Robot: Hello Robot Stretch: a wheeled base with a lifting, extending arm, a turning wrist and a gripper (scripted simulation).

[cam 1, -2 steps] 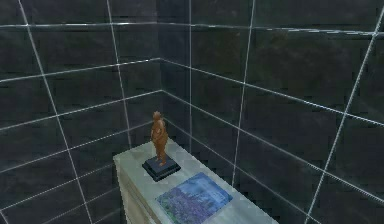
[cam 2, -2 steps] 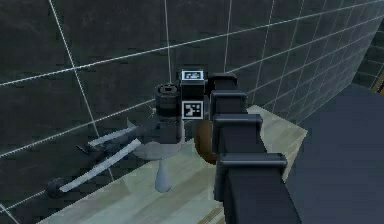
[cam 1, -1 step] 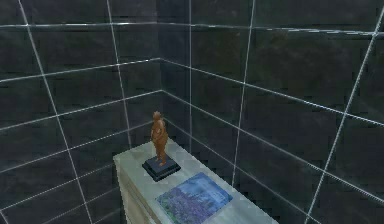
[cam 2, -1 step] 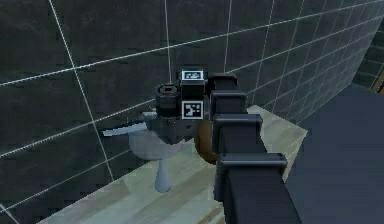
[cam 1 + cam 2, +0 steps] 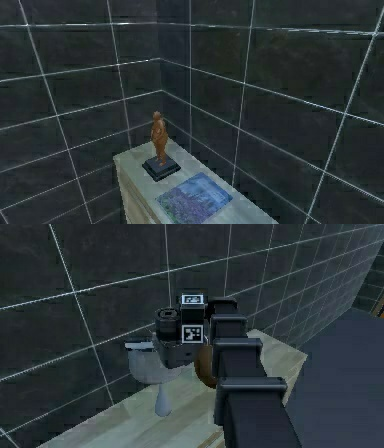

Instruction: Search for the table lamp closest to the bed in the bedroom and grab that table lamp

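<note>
In the arm side view a white thing with a wide grey-white top (image 5: pixel 148 364) on a thin stem, shaped like a small table lamp, stands on a pale wooden top (image 5: pixel 120 419). The dark arm bar rises from the bottom edge to two white marked squares. Left of them is my gripper (image 5: pixel 155 334), right at the white thing's top. I cannot tell whether it touches or holds anything. A brown rounded thing (image 5: pixel 205 366) shows just beside the arm.
Dark tiled walls (image 5: pixel 280 90) meet in a corner ahead. A pale cabinet (image 5: pixel 135 170) there carries a brown statue (image 5: pixel 157 138) on a dark base and a flat blue patterned item (image 5: pixel 195 194). A dark blue mass (image 5: pixel 340 364) fills the arm side view's right.
</note>
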